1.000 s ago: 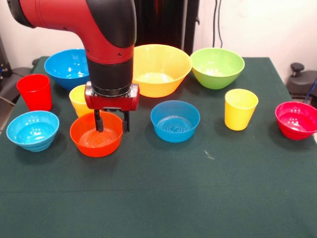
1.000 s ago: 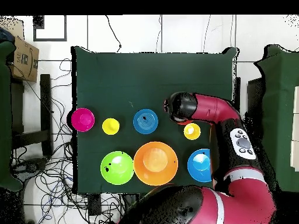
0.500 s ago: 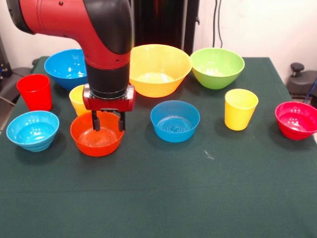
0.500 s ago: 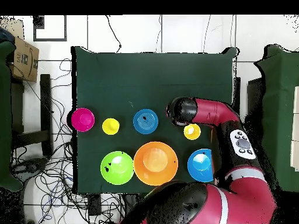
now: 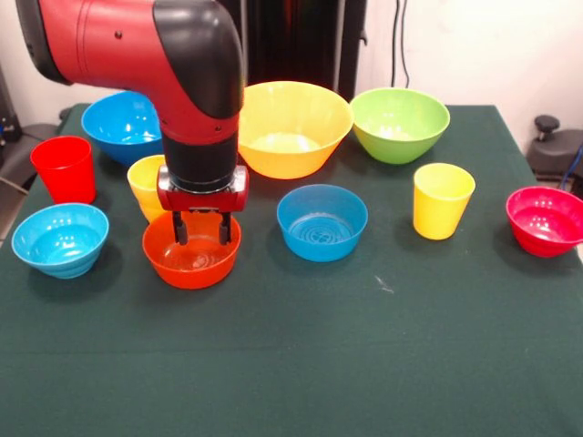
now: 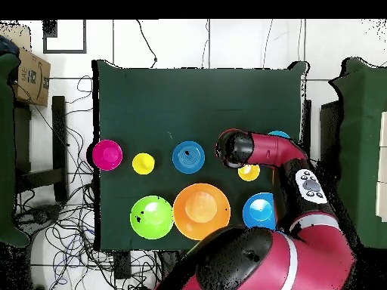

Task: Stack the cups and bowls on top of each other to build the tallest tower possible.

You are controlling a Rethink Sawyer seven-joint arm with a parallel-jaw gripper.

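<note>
The gripper reaches into the orange-red bowl, fingers apart near its floor; no readable writing shows.

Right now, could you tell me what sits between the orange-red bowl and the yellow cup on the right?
The small blue bowl, seen in the front view.

We see a dark green cloth covering the table, with a pale wall behind it and black cables hanging down. From above, tangled wires sprawl over the white floor, and a cardboard box sits at one side.
</note>
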